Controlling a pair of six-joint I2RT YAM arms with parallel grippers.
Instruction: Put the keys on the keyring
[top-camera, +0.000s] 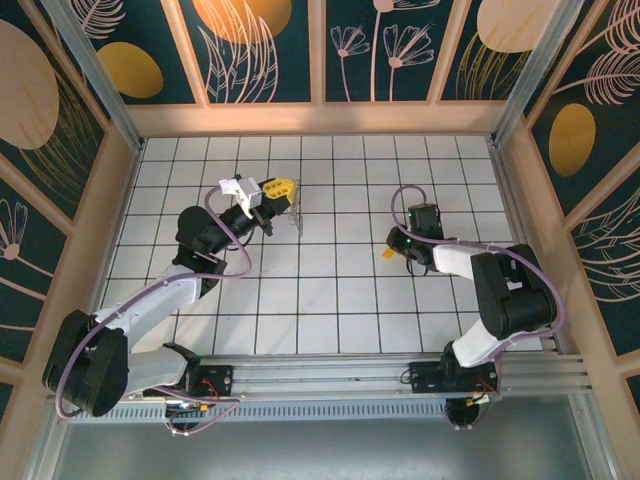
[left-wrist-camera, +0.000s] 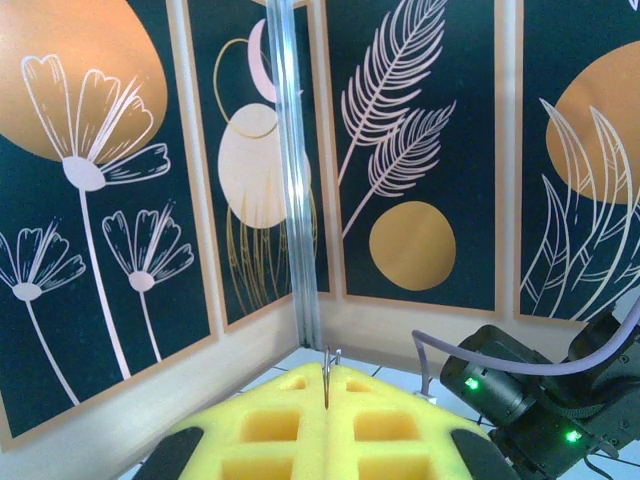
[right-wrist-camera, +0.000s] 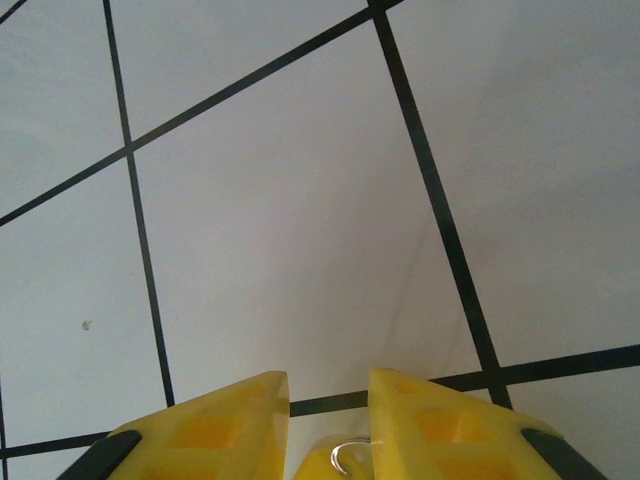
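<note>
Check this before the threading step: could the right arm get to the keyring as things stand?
Probably yes. The left pincer, shut on the keyring, holds it up above the tiles, and the floor between it and the right pincer looks bare, so the way seems free.

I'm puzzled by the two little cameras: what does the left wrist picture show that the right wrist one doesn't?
Left wrist: the left hand shut on the thin keyring, with painted wall panels and the right arm behind. Right wrist: white floor tiles, and a small gold key between the parted fingers of the right hand. Both: yellow foam fingers at the bottom.
</note>
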